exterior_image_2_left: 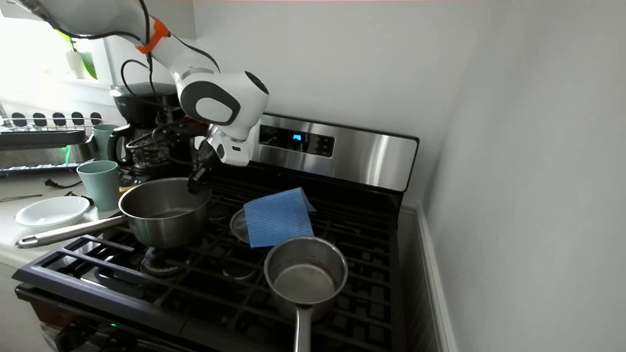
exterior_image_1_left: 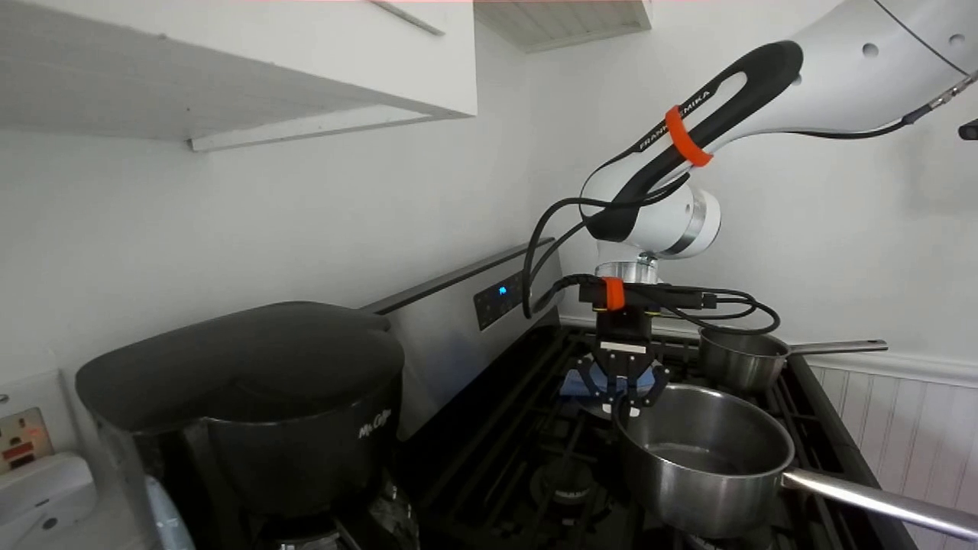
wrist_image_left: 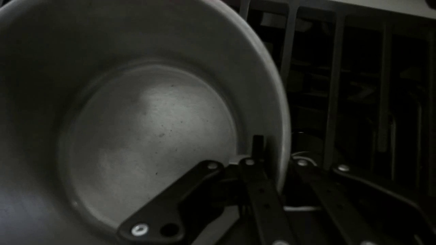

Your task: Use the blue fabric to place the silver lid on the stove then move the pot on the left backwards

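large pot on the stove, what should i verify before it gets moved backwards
1. Silver lid on the stove: ok, with the blue fabric partly covering it.
2. Fingers astride the rim of the large pot: ok, one inside, one outside.
3. Firm grip on the rim: cannot tell; no view settles it.
4. Pot's inside: ok, only small specks and a finger show.
5. Its handle apart from the small pot: ok.
6. Clearance past the lid: cannot tell.

On the stove (exterior_image_2_left: pixel 210 288), two pots (exterior_image_2_left: pixel 166 232) (exterior_image_2_left: pixel 305 278), one lid (exterior_image_2_left: pixel 238 226) and one blue cloth (exterior_image_2_left: pixel 281 217) are counted; beside it, two cups (exterior_image_2_left: pixel 101 186) (exterior_image_2_left: pixel 102 137), one bowl (exterior_image_2_left: pixel 51 210), one coffee maker (exterior_image_1_left: pixel 244 397).
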